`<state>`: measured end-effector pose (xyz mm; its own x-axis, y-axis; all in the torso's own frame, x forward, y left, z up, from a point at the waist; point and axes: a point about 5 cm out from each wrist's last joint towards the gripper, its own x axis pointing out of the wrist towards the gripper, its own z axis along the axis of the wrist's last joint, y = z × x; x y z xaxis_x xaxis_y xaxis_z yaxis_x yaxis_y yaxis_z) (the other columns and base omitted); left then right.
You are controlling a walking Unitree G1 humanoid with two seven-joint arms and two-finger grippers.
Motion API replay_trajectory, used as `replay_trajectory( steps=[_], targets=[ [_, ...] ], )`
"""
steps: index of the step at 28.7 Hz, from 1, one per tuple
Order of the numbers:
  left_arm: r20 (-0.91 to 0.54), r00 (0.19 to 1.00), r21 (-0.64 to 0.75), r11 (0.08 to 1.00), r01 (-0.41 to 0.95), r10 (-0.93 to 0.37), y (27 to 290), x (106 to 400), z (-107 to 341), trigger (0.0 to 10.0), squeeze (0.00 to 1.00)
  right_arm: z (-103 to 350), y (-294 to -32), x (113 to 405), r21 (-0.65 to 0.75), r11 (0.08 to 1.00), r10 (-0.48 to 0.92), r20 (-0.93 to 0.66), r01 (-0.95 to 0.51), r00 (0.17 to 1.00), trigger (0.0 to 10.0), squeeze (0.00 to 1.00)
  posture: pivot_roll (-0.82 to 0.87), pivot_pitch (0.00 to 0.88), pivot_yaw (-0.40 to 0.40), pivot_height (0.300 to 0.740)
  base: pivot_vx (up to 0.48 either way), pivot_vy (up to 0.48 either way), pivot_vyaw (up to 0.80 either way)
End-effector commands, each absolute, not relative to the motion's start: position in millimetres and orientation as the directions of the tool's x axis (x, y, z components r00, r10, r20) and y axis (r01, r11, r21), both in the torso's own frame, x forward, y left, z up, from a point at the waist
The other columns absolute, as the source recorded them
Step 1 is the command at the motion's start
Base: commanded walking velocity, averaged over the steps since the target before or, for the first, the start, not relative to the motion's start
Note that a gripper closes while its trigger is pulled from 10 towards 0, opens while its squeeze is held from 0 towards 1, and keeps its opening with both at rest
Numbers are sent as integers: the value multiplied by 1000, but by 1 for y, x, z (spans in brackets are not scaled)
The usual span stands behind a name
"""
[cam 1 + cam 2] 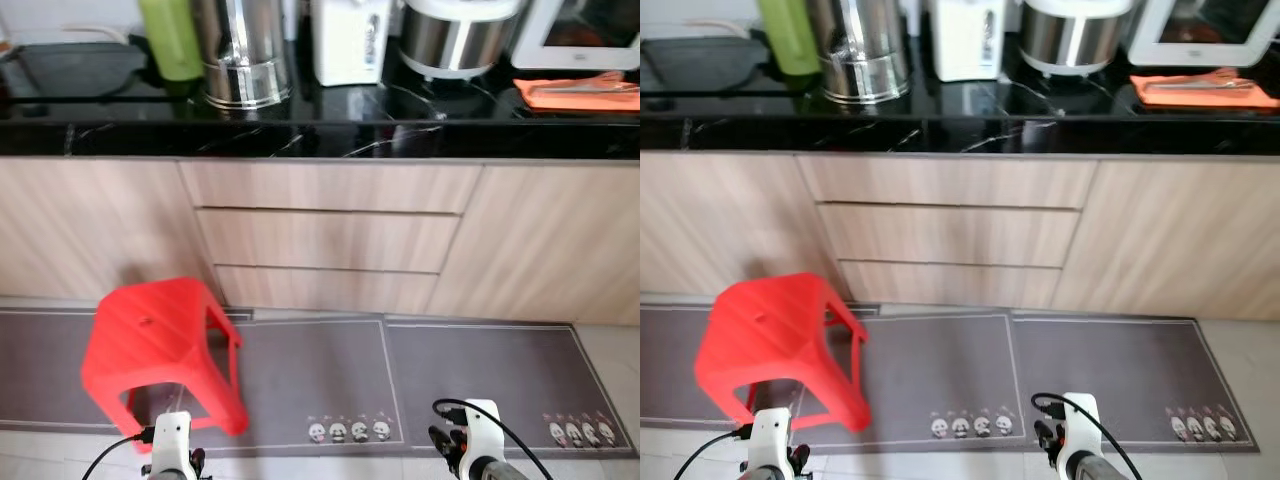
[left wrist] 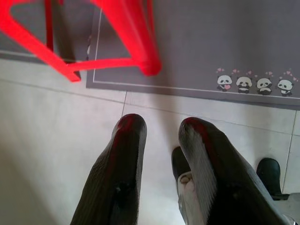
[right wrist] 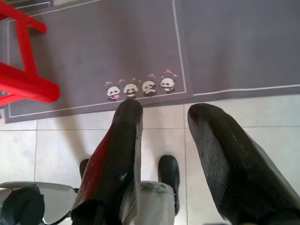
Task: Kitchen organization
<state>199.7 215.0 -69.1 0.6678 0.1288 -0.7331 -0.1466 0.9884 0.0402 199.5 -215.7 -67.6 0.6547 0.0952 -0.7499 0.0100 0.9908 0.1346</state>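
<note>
- The left gripper [image 2: 161, 129] is hanging low over the pale tiled floor [image 2: 56, 140], its two black fingers [image 2: 126, 140] parted with nothing between them; the left arm's wrist [image 1: 170, 440] is showing at the bottom edge of the head view.
- A red plastic stool [image 1: 160, 345] is standing on the left grey floor mat [image 1: 300, 380], in front of the wooden cabinets and just ahead of the left arm.
- On the black marble countertop [image 1: 320, 130], from left to right, a dark tray [image 1: 70, 70], a green bottle [image 1: 172, 38], a steel pot [image 1: 243, 50], a white appliance [image 1: 348, 40], a steel rice cooker [image 1: 462, 35] and an orange cloth [image 1: 575, 92] are sitting.
- Three wooden drawers [image 1: 325, 240] are lying shut below the counter's middle.
- Small panda prints [image 1: 348, 430] are lining the mat's near edge.
- The right gripper [image 3: 164, 115] is hanging over the tiles beside the right mat [image 1: 490, 370], fingers [image 3: 215, 136] apart and empty.
</note>
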Motion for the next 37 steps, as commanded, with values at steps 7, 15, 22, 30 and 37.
replay_trajectory(
  steps=[7, 15, 22, 30, 37],
  targets=[
    [-716, 682, 58, 985, -160, 153, 217, 204, -66, 10000, 0, -67, -217, 200, 123, 992, 89, -756, 8, 649, 10000, 0, -31, 0, 30, 740, 0, -343, -736],
    [-704, 694, 57, 987, -151, 147, 214, 207, -64, 10000, 0, -67, -219, 200, 110, 994, 84, -759, 0, 645, 10000, 0, -29, 0, 25, 740, 0, 0, -737],
    [-707, 693, 76, 989, -125, 142, 212, 207, -65, 10000, 0, -67, -221, 199, 104, 995, 77, -761, 5, 644, 10000, 0, -29, 0, 19, 740, 0, -54, -738],
    [-712, 689, 75, 990, -118, 136, 210, 205, -67, 10000, 0, -67, -224, 198, 98, 995, 72, -766, 5, 639, 10000, 0, -26, 0, 12, 740, 0, -215, -737],
    [-713, 684, 73, 987, -145, 153, 210, 204, -67, 10000, 0, -67, -226, 197, 95, 996, 70, -766, 4, 639, 10000, 0, -28, 0, 8, 740, 0, -335, -735]
  ],
)
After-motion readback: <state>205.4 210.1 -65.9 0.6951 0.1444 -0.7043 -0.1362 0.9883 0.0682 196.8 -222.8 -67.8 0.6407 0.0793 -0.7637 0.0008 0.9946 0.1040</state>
